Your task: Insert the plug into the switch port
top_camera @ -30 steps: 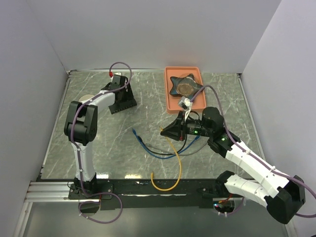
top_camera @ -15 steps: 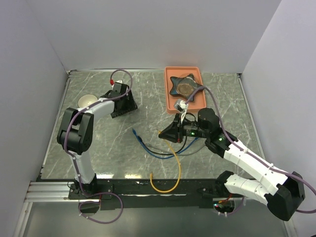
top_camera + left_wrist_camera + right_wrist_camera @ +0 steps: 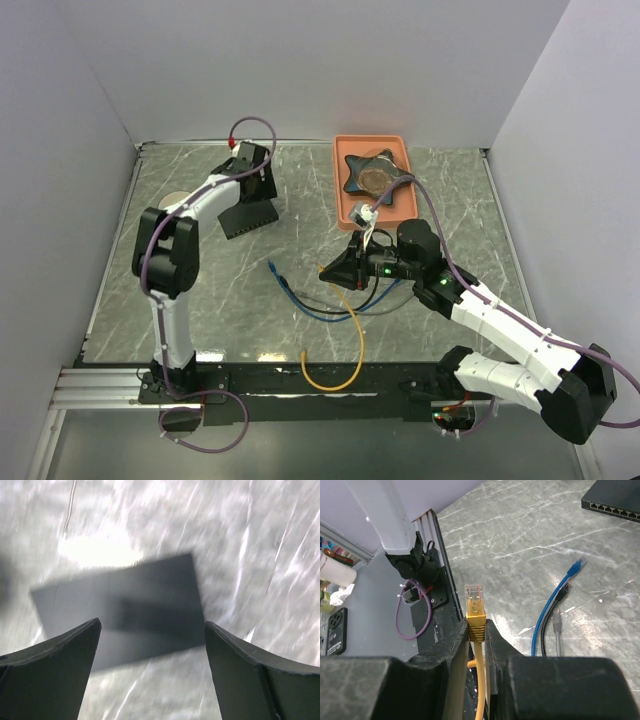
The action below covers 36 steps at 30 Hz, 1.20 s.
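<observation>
- The right tool [image 3: 476,632] pinches the yellow cable [image 3: 479,690] just behind the plug [image 3: 474,596], over the middle of the desk [image 3: 200,290].
- The left tool [image 3: 151,627] hangs open over the switch [image 3: 125,610], which lies toward the far-left corner; best to clamp it steady.
- Square the plug to a switch port [image 3: 615,508] before pushing.

The place reads as a robotics lab test cell rather than a home or shop. Plain white panel walls [image 3: 300,70] box in a marble-patterned surface [image 3: 200,290] on three sides. Two white-and-black machines, the left arm [image 3: 165,270] and the right arm [image 3: 500,325], stand on an aluminium rail [image 3: 100,385] along its near edge, with purple wiring [image 3: 245,420] looping from their bases. What lies on the surface is bench kit, not household goods: a flat black network switch [image 3: 247,215], a yellow network cable [image 3: 362,340], a blue cable [image 3: 285,285] and an orange tray [image 3: 370,139].
</observation>
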Each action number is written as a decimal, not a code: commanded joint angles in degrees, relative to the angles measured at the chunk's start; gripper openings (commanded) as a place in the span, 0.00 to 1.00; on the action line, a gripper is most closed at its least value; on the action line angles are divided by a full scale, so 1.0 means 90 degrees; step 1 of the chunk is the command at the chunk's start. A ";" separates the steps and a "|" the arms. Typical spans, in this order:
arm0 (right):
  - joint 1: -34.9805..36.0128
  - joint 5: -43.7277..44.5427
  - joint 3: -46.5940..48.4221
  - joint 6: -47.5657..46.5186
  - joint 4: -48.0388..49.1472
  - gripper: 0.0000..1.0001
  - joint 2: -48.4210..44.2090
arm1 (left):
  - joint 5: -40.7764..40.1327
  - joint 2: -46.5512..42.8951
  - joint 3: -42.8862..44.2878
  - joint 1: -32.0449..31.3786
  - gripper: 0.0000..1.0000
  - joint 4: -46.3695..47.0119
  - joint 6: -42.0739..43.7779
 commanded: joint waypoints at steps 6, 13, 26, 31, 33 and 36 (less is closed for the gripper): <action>0.0081 0.0191 0.0371 -0.0224 -0.0127 0.00 -0.0017 | -0.0482 0.1667 0.1708 0.0019 0.91 -0.0620 0.0423; 0.0100 0.0231 0.0303 -0.0234 -0.0127 0.00 -0.0046 | -0.0278 0.1961 0.1661 0.0107 0.89 -0.0610 0.0580; 0.0237 0.0221 0.0371 -0.0322 -0.0127 0.00 0.0286 | 0.0767 0.0936 -0.0770 0.0215 0.86 0.0064 0.0014; 0.0354 0.0289 0.0381 -0.0351 -0.0127 0.00 0.0432 | 0.0943 0.0438 -0.1542 0.0215 0.86 0.0122 -0.0143; 0.0393 0.0318 0.0390 -0.0380 -0.0127 0.00 0.0491 | 0.1050 0.0321 -0.1853 0.0205 0.86 0.0210 -0.0182; 0.0452 0.0338 0.0420 -0.0400 -0.0127 0.00 0.0569 | 0.1012 0.0067 -0.1963 0.0205 0.85 0.0396 -0.0162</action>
